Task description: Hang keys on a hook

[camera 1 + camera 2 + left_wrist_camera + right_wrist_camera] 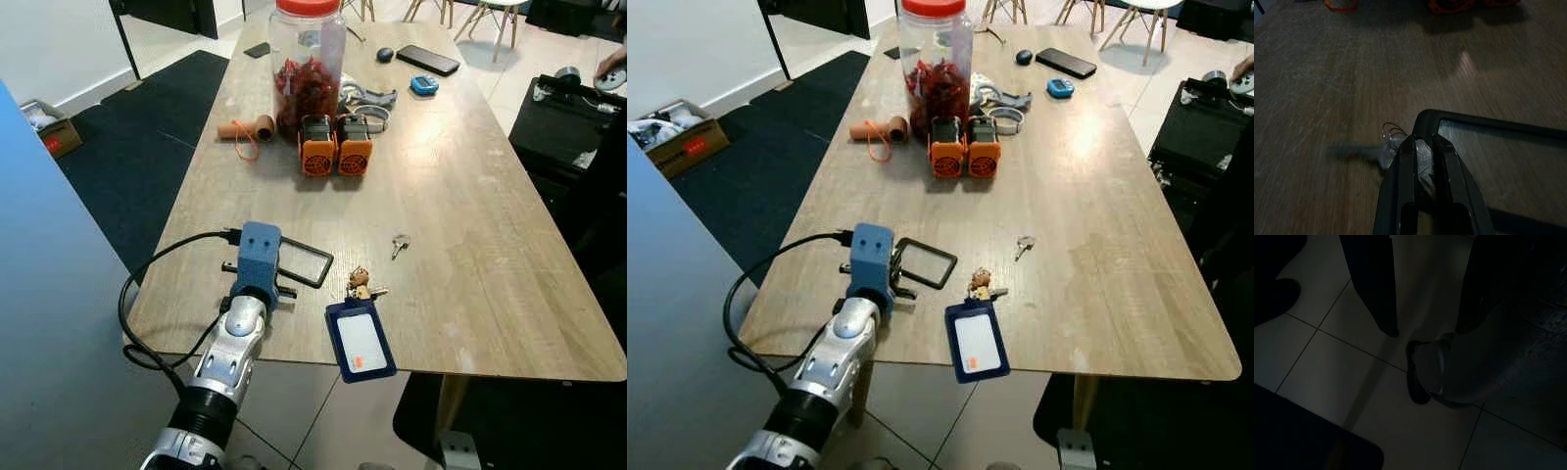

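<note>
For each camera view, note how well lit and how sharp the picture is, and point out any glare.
Left and right eye views: bright and sharp, with soft glare on the table. Left wrist view: dim, the key ring beside the left gripper slightly blurred. Right wrist view: very dark, showing floor tiles.

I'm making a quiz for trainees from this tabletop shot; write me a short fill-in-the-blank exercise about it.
1. The left gripper hovers over the wooden ____, beside a black frame.
2. The keys lie next to a ____ badge holder at the near edge.
3. The tall jar has a ____ lid.
4. Two ____ blocks stand before the jar.

Missing words: table; blue; red; orange
</note>
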Robot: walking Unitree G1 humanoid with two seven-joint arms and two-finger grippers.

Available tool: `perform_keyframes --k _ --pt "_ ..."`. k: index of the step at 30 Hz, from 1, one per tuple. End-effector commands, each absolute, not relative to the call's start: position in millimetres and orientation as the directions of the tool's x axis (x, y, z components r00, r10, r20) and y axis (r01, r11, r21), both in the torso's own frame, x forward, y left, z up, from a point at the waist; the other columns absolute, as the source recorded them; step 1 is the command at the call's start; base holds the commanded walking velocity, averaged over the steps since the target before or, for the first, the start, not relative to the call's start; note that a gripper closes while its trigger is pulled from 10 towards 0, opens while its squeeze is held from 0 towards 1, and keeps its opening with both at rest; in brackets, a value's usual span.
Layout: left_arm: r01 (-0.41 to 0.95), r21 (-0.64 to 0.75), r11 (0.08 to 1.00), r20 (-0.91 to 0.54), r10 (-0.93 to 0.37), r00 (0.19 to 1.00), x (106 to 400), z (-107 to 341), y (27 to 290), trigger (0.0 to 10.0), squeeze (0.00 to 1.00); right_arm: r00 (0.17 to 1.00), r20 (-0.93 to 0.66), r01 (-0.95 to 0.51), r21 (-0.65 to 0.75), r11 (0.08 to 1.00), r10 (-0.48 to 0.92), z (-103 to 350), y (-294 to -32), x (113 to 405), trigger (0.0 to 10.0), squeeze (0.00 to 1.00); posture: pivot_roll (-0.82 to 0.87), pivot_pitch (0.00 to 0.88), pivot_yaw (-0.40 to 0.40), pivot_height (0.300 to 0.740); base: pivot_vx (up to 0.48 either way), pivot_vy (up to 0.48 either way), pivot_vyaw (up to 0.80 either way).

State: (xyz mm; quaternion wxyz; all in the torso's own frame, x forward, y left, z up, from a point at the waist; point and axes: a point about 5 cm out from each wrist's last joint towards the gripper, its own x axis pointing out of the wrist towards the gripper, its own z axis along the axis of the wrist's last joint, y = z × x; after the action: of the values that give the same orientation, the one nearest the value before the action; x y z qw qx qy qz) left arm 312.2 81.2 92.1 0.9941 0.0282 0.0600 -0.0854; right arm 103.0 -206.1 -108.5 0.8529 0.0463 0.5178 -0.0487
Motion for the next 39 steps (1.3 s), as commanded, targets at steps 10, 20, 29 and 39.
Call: perform_keyframes --k 10,20,29,39 --pt "0.139 0.068 0.988 -0.101 -0.132 0.986 316.1 91.4 79.2 10.0 0.0 0.448 -0.894 0.14 0.044 0.989 -0.024 -109.9 -203.2 99.6 10.0 0.0 0.03 0.071 0.029 0.74 0.0 0.0 0.0" --pt "0.119 0.085 0.989 -0.098 -0.111 0.989 318.2 89.3 84.8 5.0 0.0 0.45 -0.893 0.138 0.045 0.989 -0.022 -109.7 -202.9 100.6 10.0 0.0 0.03 0.071 0.026 0.74 0.0 0.0 0.0" --pt "0.109 0.096 0.989 -0.094 -0.1 0.991 320.3 89.3 90.4 0.0 0.0 0.453 -0.891 0.137 0.045 0.99 -0.022 -109.4 -202.3 102.3 10.0 0.0 0.03 0.073 0.024 0.74 0.0 0.0 0.0" --pt "0.233 -0.039 0.972 0.027 -0.232 0.972 322.4 105.4 102.6 10.0 0.0 0.454 -0.891 0.14 0.045 0.989 -0.024 -109.3 -202.1 103.3 10.0 0.0 0.03 0.075 0.02 0.74 0.0 0.0 0.0"
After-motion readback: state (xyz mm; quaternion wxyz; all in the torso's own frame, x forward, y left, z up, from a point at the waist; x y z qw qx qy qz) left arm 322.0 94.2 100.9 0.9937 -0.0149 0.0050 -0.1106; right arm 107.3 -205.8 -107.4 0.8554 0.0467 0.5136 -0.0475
